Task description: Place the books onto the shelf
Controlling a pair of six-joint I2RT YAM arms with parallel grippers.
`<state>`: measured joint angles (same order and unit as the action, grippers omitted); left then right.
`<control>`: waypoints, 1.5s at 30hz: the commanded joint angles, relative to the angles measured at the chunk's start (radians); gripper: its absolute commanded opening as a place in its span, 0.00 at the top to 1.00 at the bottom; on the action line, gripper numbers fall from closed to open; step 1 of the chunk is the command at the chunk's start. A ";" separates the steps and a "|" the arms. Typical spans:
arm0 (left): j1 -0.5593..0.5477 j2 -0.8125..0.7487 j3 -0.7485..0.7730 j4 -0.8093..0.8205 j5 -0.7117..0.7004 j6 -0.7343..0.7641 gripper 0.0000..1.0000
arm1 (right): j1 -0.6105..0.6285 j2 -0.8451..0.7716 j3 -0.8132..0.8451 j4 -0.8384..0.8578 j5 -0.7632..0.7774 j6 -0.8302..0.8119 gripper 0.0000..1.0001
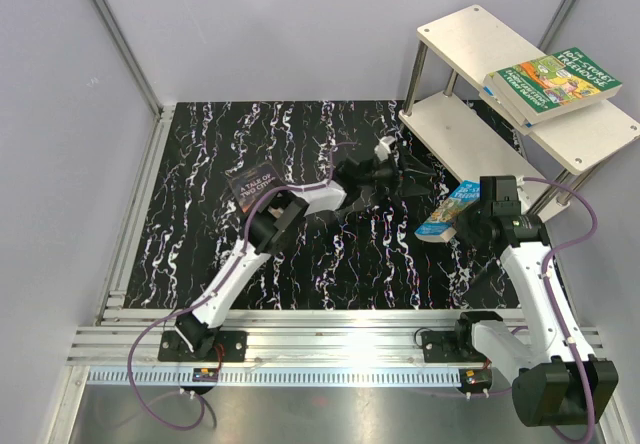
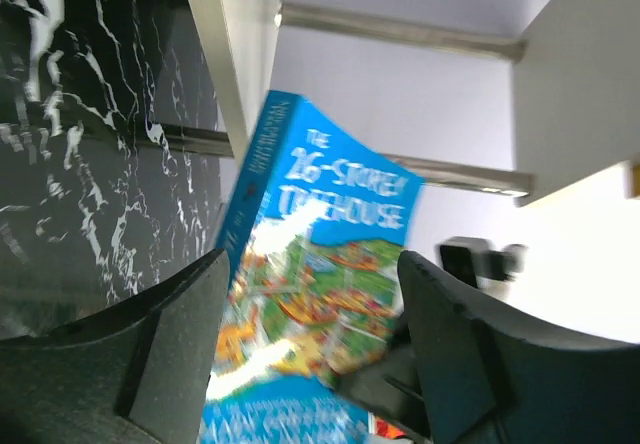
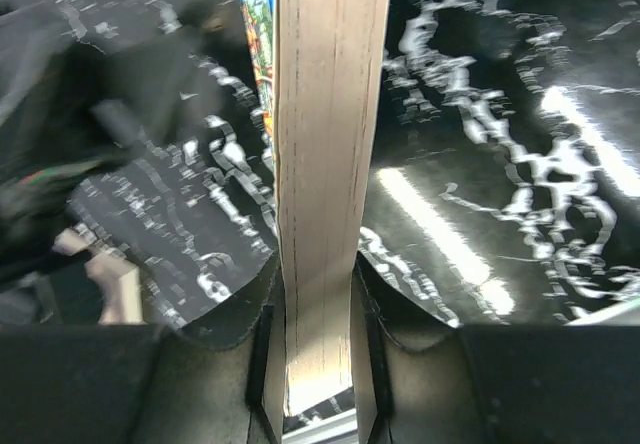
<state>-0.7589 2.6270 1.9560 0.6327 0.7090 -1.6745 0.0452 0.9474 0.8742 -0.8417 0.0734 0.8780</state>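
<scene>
My right gripper (image 1: 466, 220) is shut on the fore-edge of a blue "26-Storey Treehouse" book (image 1: 446, 214), held tilted above the table in front of the shelf (image 1: 470, 34). The right wrist view shows the page edge (image 3: 325, 114) pinched between both fingers (image 3: 318, 264). My left gripper (image 1: 420, 171) reaches in from the left and stands open; its fingers (image 2: 310, 264) sit wide on either side of the blue cover (image 2: 320, 214) without touching it. A green Treehouse book and a blue book lie stacked on the shelf's top board. "A Tale of Two Cities" (image 1: 252, 186) lies flat on the table beside the left arm.
The black marbled table (image 1: 200, 164) ends at grey walls on the left and back. The shelf's lower board (image 1: 450, 124) and thin metal posts (image 1: 415, 74) stand just behind both grippers. The left arm's cable (image 1: 300, 189) loops over the dark book's edge.
</scene>
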 commanded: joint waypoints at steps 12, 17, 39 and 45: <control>0.078 -0.372 -0.443 0.228 0.012 0.016 0.30 | -0.156 0.050 0.031 0.230 0.057 -0.112 1.00; 0.075 -0.397 -0.537 0.306 0.030 -0.010 0.30 | -0.206 0.073 0.039 0.285 0.045 -0.113 1.00; 0.063 -0.254 -0.482 0.386 0.107 -0.035 0.35 | -0.343 0.267 -0.227 0.826 -0.189 0.404 1.00; 0.053 -0.194 -0.314 0.056 0.109 0.156 0.37 | -0.343 0.297 -0.241 0.808 -0.189 0.394 1.00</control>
<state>-0.6960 2.4142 1.5291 0.7986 0.8024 -1.6329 -0.2562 1.2076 0.6392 -0.0986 -0.1699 1.2633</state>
